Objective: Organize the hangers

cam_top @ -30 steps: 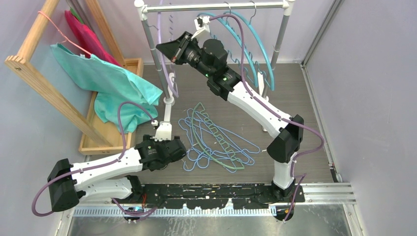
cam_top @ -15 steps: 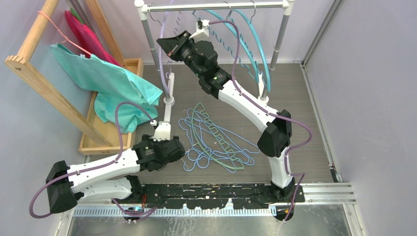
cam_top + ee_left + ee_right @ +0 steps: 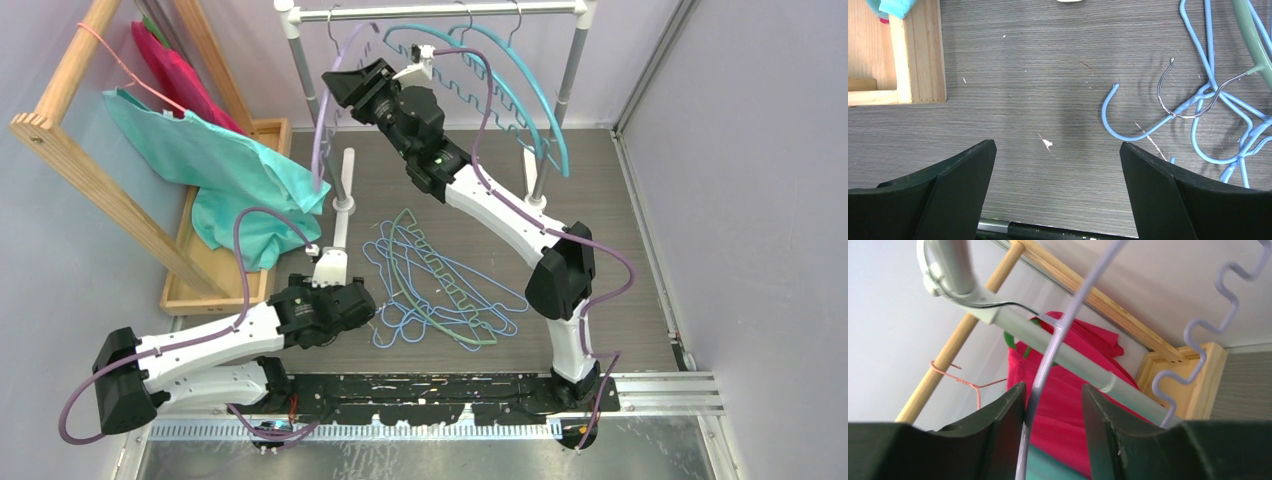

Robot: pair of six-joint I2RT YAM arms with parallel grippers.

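Observation:
A purple hanger (image 3: 322,130) hangs by its metal hook from the grey rail (image 3: 440,14), at the rail's left end. My right gripper (image 3: 340,88) is up beside it, jaws open. In the right wrist view the purple hanger (image 3: 1068,315) runs between the fingers and rests against the left one, with a gap to the other (image 3: 1053,387). Two teal hangers (image 3: 520,80) hang further right. A pile of light-blue hangers (image 3: 440,290) and a green one (image 3: 430,270) lies on the table. My left gripper (image 3: 372,312) hovers open and holding nothing at the pile's left edge (image 3: 1058,145), near a blue hook (image 3: 1128,135).
A wooden frame at the left carries a teal garment (image 3: 220,170) on a pink hanger and a red cloth (image 3: 175,70). A wooden tray (image 3: 200,270) lies under it. The rack's left post (image 3: 343,205) stands just behind the pile.
My right gripper came down a little with the purple hanger, then opened its jaws. The hanger now hangs from the rail and has swung left. The left arm barely moved.

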